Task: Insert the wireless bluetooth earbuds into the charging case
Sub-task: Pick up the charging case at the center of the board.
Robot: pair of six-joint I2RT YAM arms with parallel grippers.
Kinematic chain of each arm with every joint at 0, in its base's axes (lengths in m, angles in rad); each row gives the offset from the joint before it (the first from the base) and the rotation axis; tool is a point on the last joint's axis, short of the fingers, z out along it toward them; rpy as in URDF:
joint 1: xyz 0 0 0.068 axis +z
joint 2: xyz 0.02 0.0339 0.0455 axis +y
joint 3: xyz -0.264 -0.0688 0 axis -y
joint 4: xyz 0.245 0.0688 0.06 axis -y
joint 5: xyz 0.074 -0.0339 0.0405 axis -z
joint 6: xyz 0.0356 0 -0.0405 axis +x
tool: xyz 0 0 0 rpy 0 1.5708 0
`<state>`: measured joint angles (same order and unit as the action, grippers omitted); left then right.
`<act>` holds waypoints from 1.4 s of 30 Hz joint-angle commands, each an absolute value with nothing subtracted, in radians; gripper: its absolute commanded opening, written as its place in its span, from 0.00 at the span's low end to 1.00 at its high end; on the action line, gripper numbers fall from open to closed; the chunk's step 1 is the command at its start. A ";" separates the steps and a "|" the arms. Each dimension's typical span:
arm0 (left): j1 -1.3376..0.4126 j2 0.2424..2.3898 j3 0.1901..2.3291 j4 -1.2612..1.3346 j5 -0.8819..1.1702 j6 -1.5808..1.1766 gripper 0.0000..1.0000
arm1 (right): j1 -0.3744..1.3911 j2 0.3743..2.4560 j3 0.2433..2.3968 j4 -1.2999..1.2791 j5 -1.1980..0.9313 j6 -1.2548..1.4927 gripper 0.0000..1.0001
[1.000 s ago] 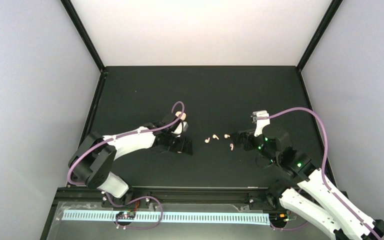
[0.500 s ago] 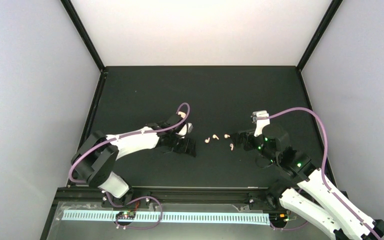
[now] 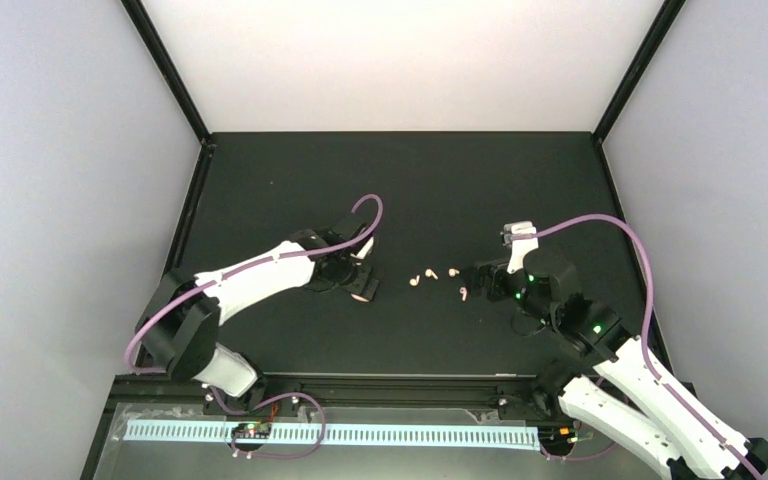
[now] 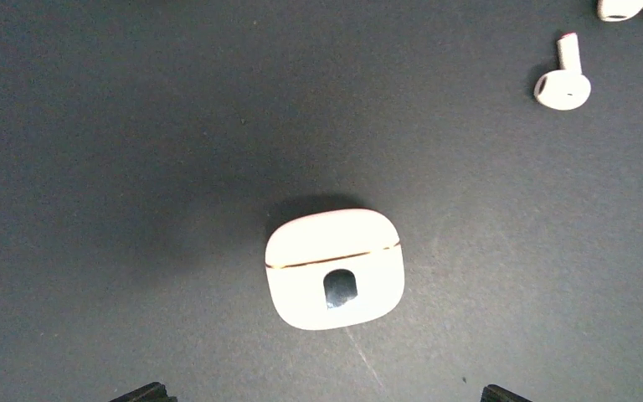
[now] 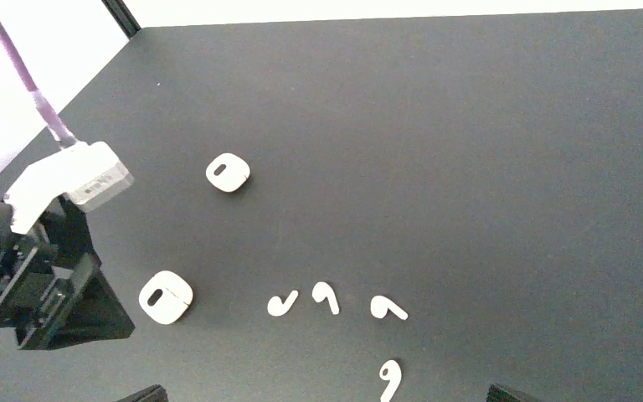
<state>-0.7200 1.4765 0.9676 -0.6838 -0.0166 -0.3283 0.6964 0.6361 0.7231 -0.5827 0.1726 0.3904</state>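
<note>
The left gripper, fingers spread and empty, hangs over the closed case. It should straddle the sides squarely, sparing the lid seam. Four earbuds lie loose to its right, before the equally spread, empty right gripper.

Four earbuds are lying loose at the middle of the table. The left gripper is hanging at their 9 o'clock, over a case. The right gripper is hanging at their 3 o'clock.
</note>
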 commanded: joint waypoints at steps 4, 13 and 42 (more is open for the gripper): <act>-0.717 1.589 1.012 -0.664 -0.053 -0.377 0.99 | 0.703 0.616 0.715 -0.586 0.173 0.383 1.00; -0.731 1.658 1.048 -0.621 -0.061 -0.436 0.98 | 0.704 0.617 0.713 -0.583 0.173 0.382 1.00; -0.775 1.775 0.998 -0.512 -0.131 -0.545 0.68 | 0.704 0.621 0.710 -0.585 0.177 0.382 1.00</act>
<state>-0.7620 1.7370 1.0161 -0.5529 -0.1436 -0.5388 0.6964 0.6243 0.7212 -0.5831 0.1734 0.3904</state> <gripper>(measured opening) 0.687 0.997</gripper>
